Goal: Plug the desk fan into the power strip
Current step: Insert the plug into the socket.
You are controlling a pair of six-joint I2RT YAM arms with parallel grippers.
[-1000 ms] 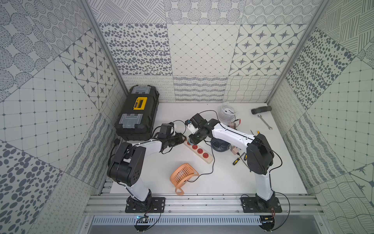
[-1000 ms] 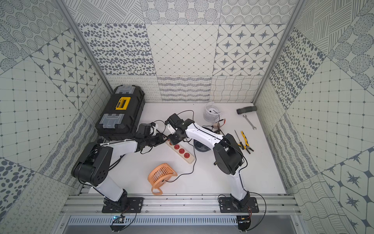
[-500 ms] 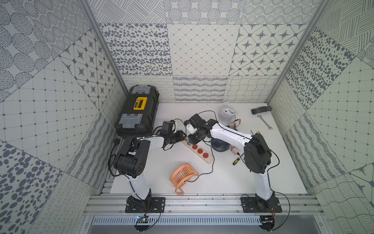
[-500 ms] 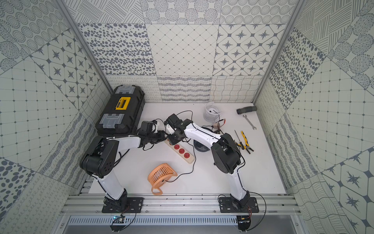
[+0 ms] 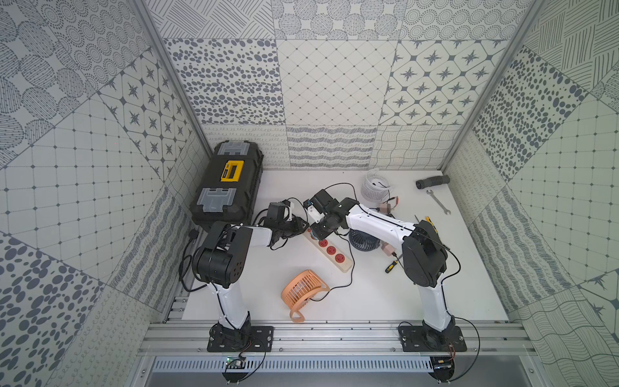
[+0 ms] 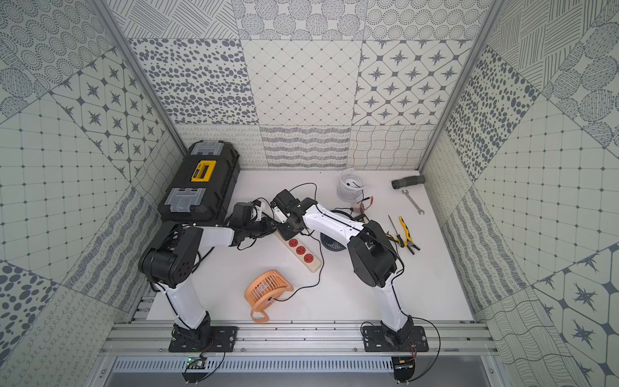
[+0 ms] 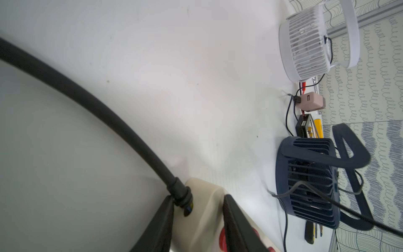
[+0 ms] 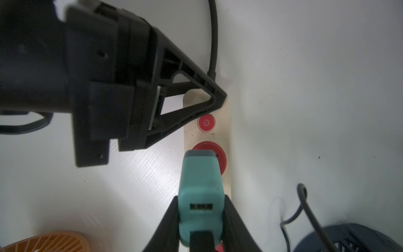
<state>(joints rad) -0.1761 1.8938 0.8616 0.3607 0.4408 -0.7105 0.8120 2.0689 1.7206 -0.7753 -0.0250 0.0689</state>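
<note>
orange fan (image 5: pixel 303 296) lies nearest the rail. beyond it the cream strip (image 5: pixel 346 267) runs slantwise mid-table, three red sockets bare. at its far end the right gripper (image 8: pixel 200 200) clamps a teal adapter (image 8: pixel 199 174) over the socket beside the switch (image 8: pixel 206 123); it isn't plugged in yet, prongs hidden. left gripper (image 7: pixel 198 200), jaws narrow, pinches the strip's cord end. blue fan (image 5: pixel 363 240) sits just beside, white fan (image 5: pixel 375 187) farthest back.

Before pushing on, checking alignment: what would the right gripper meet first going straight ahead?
Probably the power strip, at the red socket by its switch; the right gripper aims a teal adapter there.
</note>
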